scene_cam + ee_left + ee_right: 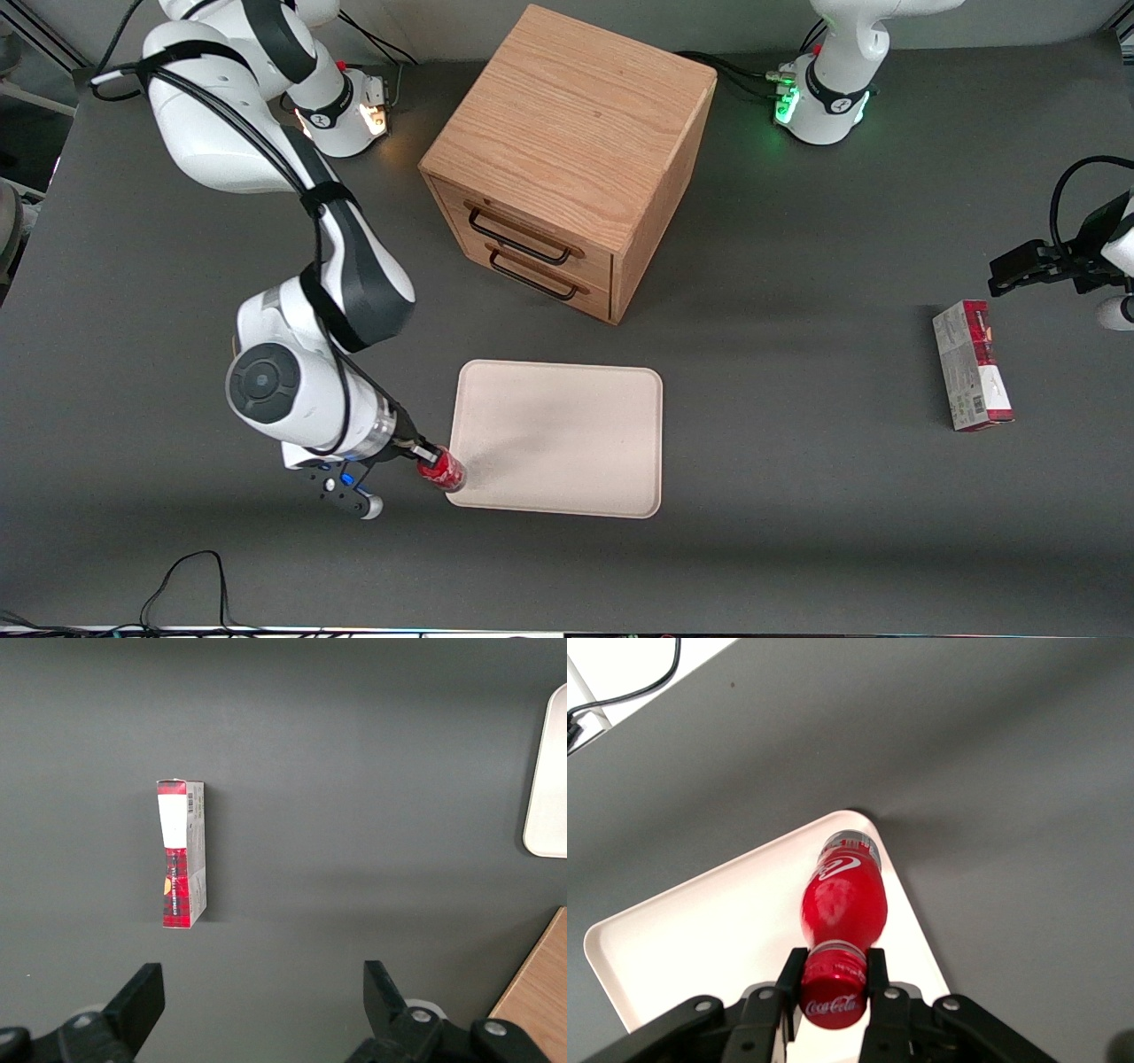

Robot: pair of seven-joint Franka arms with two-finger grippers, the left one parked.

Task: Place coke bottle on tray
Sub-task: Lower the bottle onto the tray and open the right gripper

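The coke bottle [442, 470] is small and slim, with a red cap, a red label and a clear base. My right gripper [429, 458] is shut on its cap. In the right wrist view the gripper [833, 970] clamps the cap between both fingers and the bottle [842, 899] points away from the camera, its base over a rounded corner of the tray [700, 930]. In the front view the bottle stands at the tray's [567, 443] near corner toward the working arm's end. I cannot tell whether its base touches the tray.
A wooden drawer cabinet [567, 159] with two black handles stands farther from the front camera than the tray. A red-and-white carton [972, 365] lies toward the parked arm's end of the table; it also shows in the left wrist view [180, 853].
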